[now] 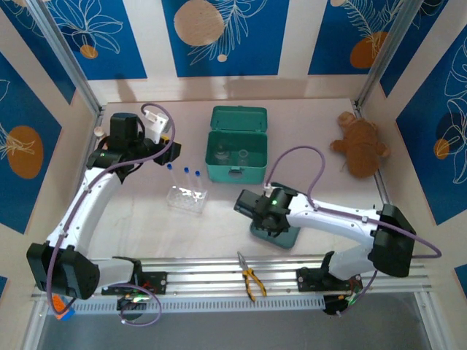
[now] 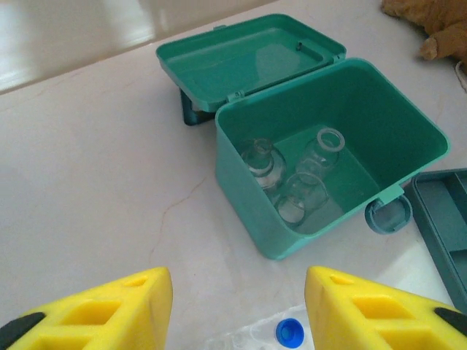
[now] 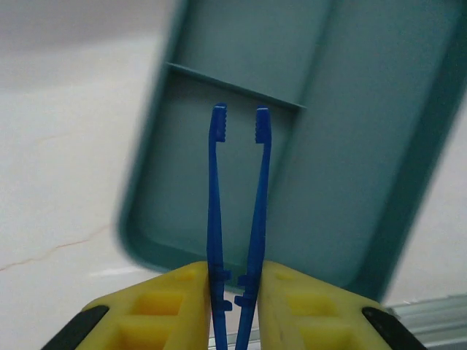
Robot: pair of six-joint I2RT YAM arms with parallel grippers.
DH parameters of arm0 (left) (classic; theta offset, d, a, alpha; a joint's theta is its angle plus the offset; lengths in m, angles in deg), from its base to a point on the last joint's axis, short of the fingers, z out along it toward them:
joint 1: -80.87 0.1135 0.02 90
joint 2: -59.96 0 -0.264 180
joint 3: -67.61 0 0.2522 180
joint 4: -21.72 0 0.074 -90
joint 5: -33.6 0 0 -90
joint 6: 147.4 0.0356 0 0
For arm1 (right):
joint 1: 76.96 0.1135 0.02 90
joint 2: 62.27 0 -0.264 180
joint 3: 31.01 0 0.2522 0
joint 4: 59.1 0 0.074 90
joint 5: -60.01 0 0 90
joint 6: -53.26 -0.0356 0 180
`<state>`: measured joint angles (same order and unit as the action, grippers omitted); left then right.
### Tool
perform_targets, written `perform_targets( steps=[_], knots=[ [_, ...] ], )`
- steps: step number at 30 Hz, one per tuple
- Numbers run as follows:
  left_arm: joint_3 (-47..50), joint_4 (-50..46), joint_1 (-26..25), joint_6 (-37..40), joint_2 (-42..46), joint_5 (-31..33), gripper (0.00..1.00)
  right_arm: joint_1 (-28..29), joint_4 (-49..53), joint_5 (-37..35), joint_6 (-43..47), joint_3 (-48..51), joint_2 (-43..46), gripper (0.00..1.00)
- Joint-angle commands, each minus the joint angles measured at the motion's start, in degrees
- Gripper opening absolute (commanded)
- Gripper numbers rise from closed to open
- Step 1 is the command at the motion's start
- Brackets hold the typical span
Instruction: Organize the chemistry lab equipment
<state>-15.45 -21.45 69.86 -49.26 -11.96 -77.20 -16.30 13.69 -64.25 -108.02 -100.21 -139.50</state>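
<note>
**Tweezers to tray.** Over the teal tray (image 3: 350, 146), the right end effector (image 3: 235, 306) is clamped on blue tweezers (image 3: 237, 189); the left end effector (image 2: 237, 306) is open and empty.
Lower the tweezers level into one compartment, clear of the divider, then release. The top view places the green box (image 1: 236, 143) and tube rack (image 1: 187, 198) close together on the worktop (image 1: 146, 226); the left wrist view adds three flasks (image 2: 259, 162) inside the box.
</note>
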Motion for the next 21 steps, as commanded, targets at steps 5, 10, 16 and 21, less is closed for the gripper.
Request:
perform_targets(
  steps=[5,10,16,21],
  knots=[
    [-3.07,-0.12,-1.03,1.69,-0.9,0.52,0.51,-7.49,2.32,0.25,-4.5,9.54,11.32,0.24],
    [-4.15,-0.21,-1.27,1.5,-2.64,0.74,0.51,-11.33,-2.63,2.2,-0.9,12.22,11.89,0.24],
    [-4.97,-0.63,-1.21,1.44,-4.28,0.94,0.51,-13.86,-6.49,3.26,1.37,12.04,7.06,0.24],
    [-5.81,-1.42,-1.31,1.78,-4.89,0.96,0.51,-17.6,-11.95,5.58,3.67,14.12,4.85,0.24]
  ],
)
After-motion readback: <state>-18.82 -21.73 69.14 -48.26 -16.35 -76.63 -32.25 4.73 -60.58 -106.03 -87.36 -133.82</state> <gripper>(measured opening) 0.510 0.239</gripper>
